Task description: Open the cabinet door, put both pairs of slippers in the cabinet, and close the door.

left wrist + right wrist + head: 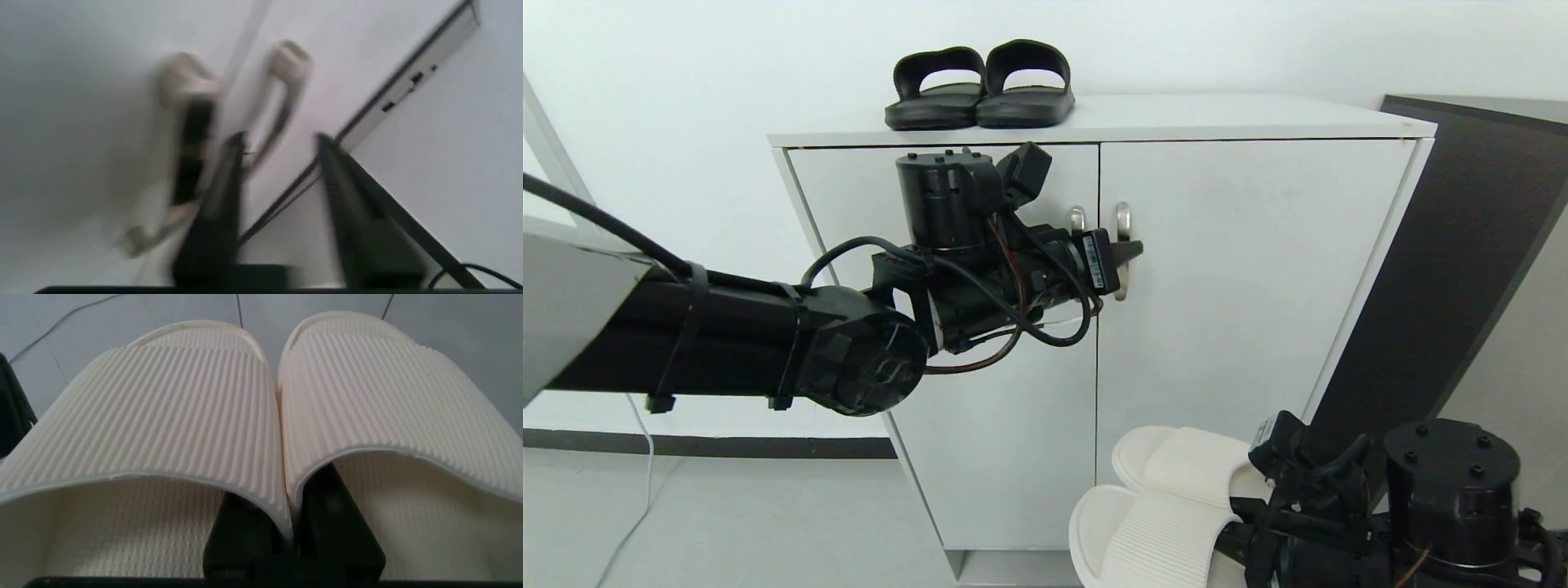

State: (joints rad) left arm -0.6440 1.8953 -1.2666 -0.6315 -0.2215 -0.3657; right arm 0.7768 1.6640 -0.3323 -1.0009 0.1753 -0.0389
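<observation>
Slippers, the black pair (980,86), sit side by side on top of the white cabinet (1241,286), toward its left end, with both doors shut. Just below and right of them, the left gripper (1134,248) is at the centre seam, tips at the right door's handle (1123,219); the wrist view is blurred but shows its fingers (221,204) parted. Low at right, before the right door, the right gripper (290,539) is clamped on the white pair (1168,506), pinching the adjoining strap edges.

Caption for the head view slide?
Left gripper at closed cabinet's handle; right gripper holds white slippers; black slippers on top.
</observation>
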